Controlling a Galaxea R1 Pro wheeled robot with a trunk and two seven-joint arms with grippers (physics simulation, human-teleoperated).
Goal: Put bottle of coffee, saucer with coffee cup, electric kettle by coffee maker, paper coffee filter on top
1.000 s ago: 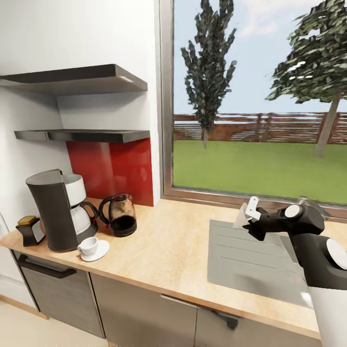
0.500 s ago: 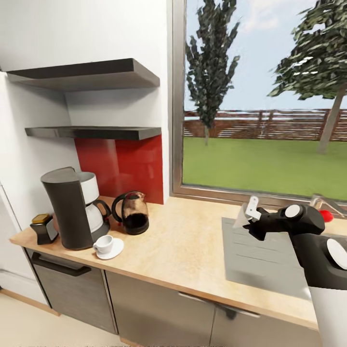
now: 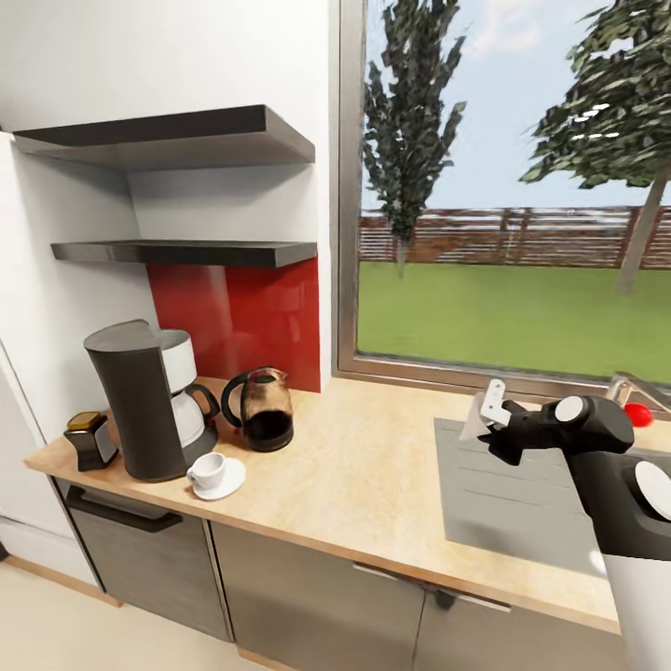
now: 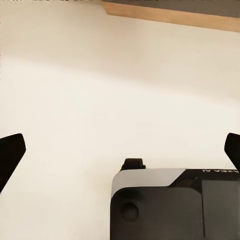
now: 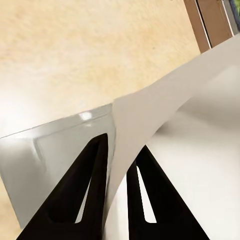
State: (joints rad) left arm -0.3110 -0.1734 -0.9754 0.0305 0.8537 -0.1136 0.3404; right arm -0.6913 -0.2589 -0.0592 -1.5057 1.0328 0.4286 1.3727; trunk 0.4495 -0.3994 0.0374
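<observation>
We see our right arm (image 3: 596,466) bent at the lower right of the head view, its black forearm reaching leftward over the grey sink (image 3: 522,503) set into the desk (image 3: 373,475), with the right gripper (image 3: 491,410) raised at its end. The right wrist view shows that gripper (image 5: 117,165) with its two black fingers (image 5: 92,190) drawn close together on a thin white sheet, the paper coffee filter (image 5: 145,115), which stands up between them and fans out above the sink edge and the wood-grain surface. In the head view the same filter appears as a small pale piece at the fingertips. Our left gripper (image 4: 120,150) shows its fingers spread wide apart at the two edges of the left wrist view, holding nothing, facing a pale plain surface. At the far left of the desk stands the coffee maker (image 3: 140,401), tall and dark, with the bottle of coffee (image 3: 89,436) just beside it on its outer side. The electric kettle (image 3: 263,408) stands near the coffee maker against the red backsplash (image 3: 238,312). The coffee cup (image 3: 207,471) sits on the saucer (image 3: 233,480), just in front of the coffee maker's base. Two dark shelves (image 3: 177,252) hang on the wall above them.
</observation>
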